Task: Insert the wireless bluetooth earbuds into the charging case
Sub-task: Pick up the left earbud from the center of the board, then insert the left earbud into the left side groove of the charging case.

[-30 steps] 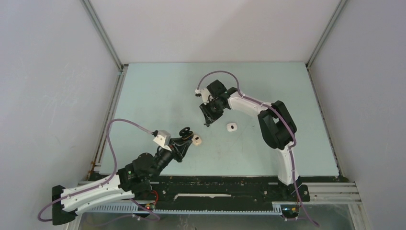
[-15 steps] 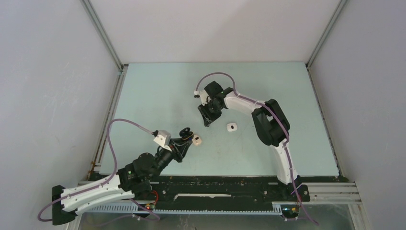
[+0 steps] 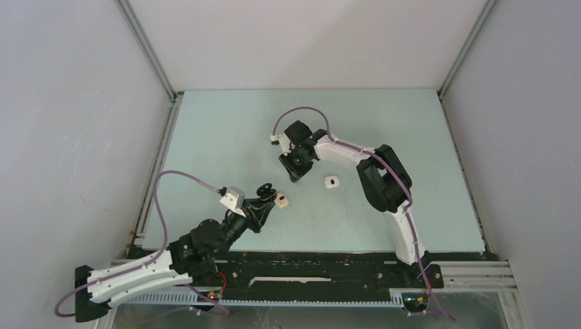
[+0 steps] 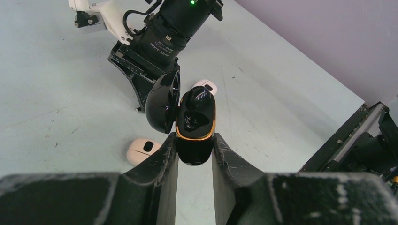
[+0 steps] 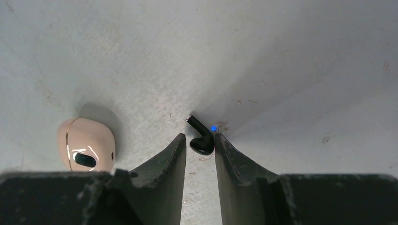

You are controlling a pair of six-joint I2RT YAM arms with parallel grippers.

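Right claw (image 5: 199, 137) narrow around black earbud (image 5: 202, 143), grip unclear, wrist-view only; left claw (image 4: 195, 138) tight on case (image 4: 195, 117)

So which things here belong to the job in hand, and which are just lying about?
In use: black charging case, open, clamped in the left gripper; black earbud on the table, between the jaws of the right gripper.
Lying about: cream case; white case.

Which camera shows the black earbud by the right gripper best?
Right wrist: the black earbud sits close-up between the right gripper's fingers. Top view hides it under that gripper; left wrist does not show it.
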